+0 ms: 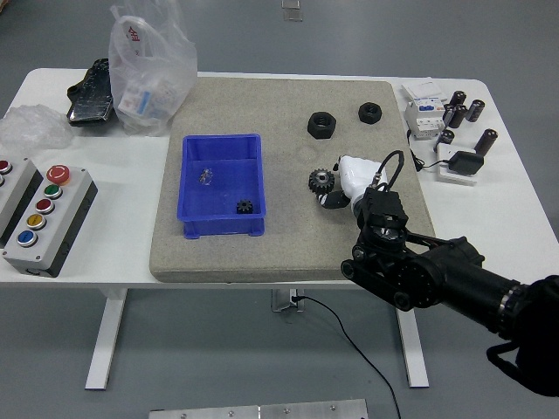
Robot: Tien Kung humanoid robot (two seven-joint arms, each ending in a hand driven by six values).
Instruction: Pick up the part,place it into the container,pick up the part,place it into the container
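While right hand [342, 182] is at gear [320, 181] | blue bin [222, 226]: small black gear [245, 208]

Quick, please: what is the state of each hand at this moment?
Left hand: not in view.
Right hand: partly open beside the gear, above the grey mat.

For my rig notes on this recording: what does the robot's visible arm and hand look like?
Only the right arm shows: bulky black segments with rounded joint housings and a boxy black wrist. A black cable loops above the wrist. The right hand is white, like a glove or shell.
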